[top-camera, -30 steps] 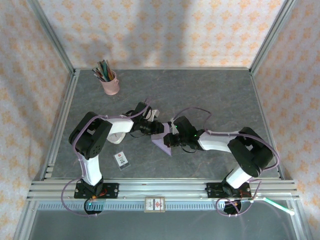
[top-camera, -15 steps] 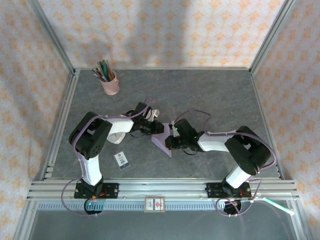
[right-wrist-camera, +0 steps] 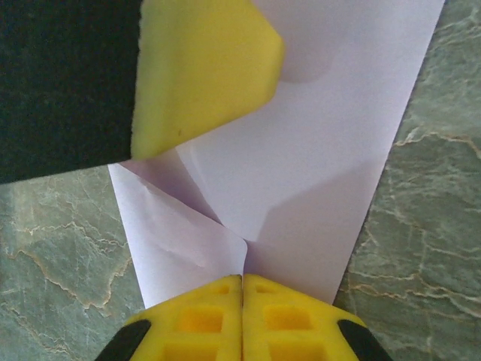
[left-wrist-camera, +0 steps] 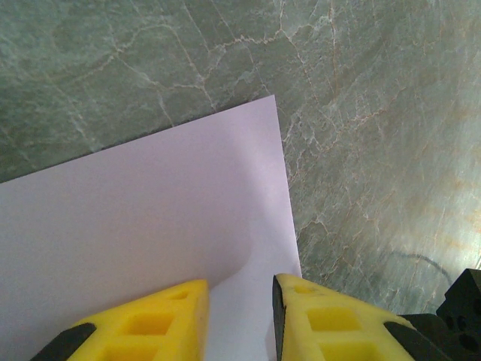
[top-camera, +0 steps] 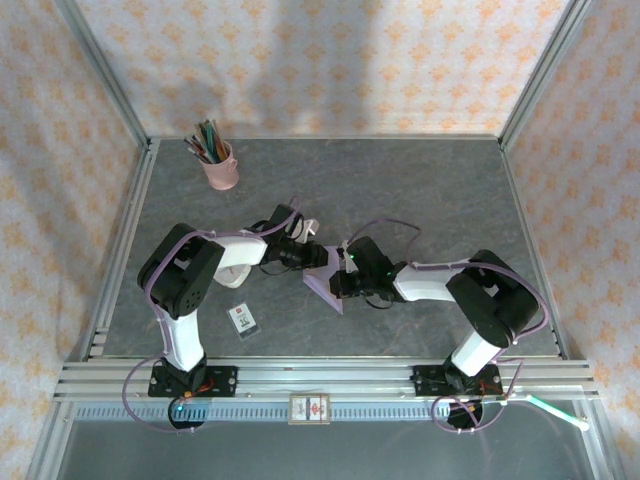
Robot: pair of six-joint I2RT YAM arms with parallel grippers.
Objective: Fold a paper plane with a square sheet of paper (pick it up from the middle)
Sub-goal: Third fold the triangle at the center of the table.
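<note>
The square sheet of paper (top-camera: 330, 288) is lavender and lies partly folded on the grey table between the two arms, with a point toward the near edge. My left gripper (top-camera: 313, 257) rests on its far-left part; in the left wrist view its yellow fingers (left-wrist-camera: 331, 316) stand apart, open, with flat paper (left-wrist-camera: 150, 210) showing in the gap. My right gripper (right-wrist-camera: 242, 277) is shut, fingertips together on the paper (right-wrist-camera: 316, 135) where a raised flap's curled edge meets them. One of the left gripper's fingers (right-wrist-camera: 203, 75) presses the sheet at the top left of the right wrist view.
A pink cup of pens (top-camera: 220, 166) stands at the back left. A small white card with dark print (top-camera: 243, 320) lies near the left arm's base. Aluminium rails (top-camera: 320, 375) run along the near edge, and frame posts rise at the corners.
The right arm has come down a little at the paper, its gripper staying shut. The left arm and the sheet have hardly moved.
</note>
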